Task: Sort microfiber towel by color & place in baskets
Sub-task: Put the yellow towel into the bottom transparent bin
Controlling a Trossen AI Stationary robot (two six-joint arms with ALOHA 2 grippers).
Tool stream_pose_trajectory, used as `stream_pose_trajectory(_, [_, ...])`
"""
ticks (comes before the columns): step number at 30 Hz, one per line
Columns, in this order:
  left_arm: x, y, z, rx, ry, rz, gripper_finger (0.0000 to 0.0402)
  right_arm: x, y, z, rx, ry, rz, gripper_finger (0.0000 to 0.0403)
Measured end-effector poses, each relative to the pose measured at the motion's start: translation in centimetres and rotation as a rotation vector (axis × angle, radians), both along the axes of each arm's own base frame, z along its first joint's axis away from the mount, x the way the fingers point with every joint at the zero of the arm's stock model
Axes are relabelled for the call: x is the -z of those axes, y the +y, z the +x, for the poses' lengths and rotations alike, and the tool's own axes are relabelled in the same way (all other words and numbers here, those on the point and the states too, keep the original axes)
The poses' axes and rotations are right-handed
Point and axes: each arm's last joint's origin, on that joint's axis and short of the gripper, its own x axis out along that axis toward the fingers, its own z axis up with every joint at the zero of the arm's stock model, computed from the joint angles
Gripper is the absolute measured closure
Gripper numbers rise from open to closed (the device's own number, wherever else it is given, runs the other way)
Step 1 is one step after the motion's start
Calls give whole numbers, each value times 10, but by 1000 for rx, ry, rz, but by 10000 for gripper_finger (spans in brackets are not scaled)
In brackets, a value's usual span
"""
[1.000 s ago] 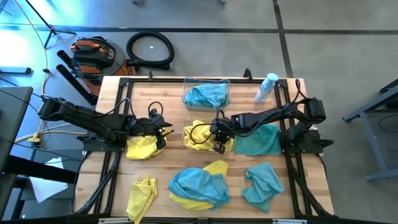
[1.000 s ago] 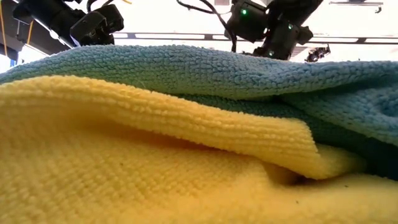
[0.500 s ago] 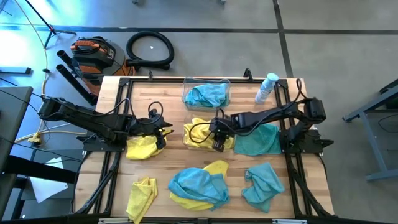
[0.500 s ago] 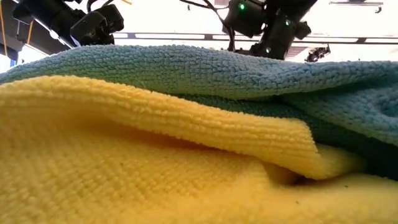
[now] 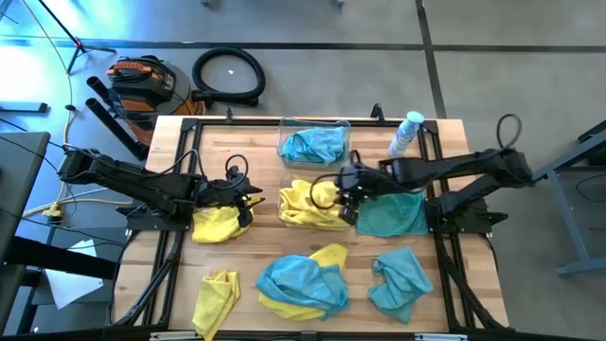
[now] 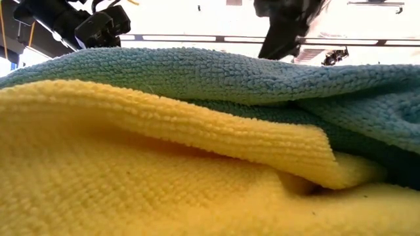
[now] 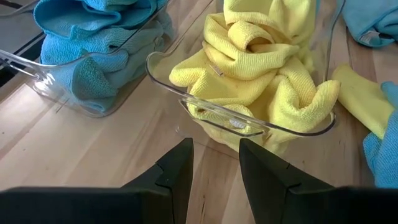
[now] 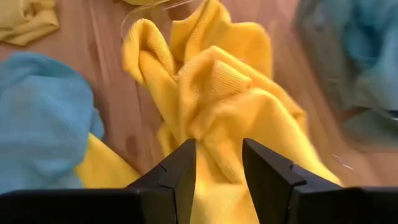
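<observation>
Two clear baskets stand mid-table. The far one [image 5: 347,130] holds teal towels [image 5: 313,145]. The nearer one [image 7: 249,126] holds crumpled yellow towels [image 5: 305,203]. My right gripper [image 8: 217,177] hangs open above these yellow towels, touching nothing. My left gripper [image 7: 214,180] is open over bare wood, left of the yellow basket, above a loose yellow towel [image 5: 218,225]. Loose on the table lie a flat teal towel [image 5: 393,214], a teal-on-yellow heap [image 5: 301,284], a yellow towel [image 5: 216,297] and a teal towel [image 5: 398,280].
A small clear bottle with a blue cap [image 5: 405,134] stands at the far right corner. The heap near the front edge fills the low view, yellow [image 6: 131,177] under teal [image 6: 197,72]. Dark frame rails [image 5: 175,256] run along both table sides.
My right gripper has risen almost straight up out of the yellow basket. The yellow towels stay lying in their basket. My left arm has kept still.
</observation>
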Motion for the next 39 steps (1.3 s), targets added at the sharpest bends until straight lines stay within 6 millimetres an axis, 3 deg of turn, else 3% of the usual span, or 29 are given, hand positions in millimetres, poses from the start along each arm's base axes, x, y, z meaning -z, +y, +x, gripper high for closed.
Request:
stream_pose_trajectory(4, [0, 0, 0, -3, -4, -4, 285, -13, 15, -21, 25, 15, -95, 276])
stream_pose_trajectory(9, [0, 0, 0, -2, -5, -4, 285, -12, 42, -40, 41, 80, -205, 276])
stream_pose_trajectory(13, [0, 0, 0, -6, -7, -10, 285, 8, 65, -55, 53, 106, -239, 276])
stream_pose_trajectory(20, [0, 0, 0, -9, -1, 5, 285, 52, 91, -97, 93, 75, -111, 277])
stream_pose_trajectory(26, [-21, 1, -3, -50, 121, -7, 291, 70, 94, -138, 213, -61, -118, 277])
stream_pose_trajectory(31, [-34, 1, -12, -140, 215, -130, 297, 84, 86, -161, 304, -169, -105, 277])
stream_pose_trajectory(35, [-23, 1, -26, -250, 355, -289, 298, 95, 77, -168, 383, -211, -96, 277])
stream_pose_trajectory(39, [3, -2, -37, -351, 439, -379, 298, 99, 76, -169, 411, -216, -89, 277])
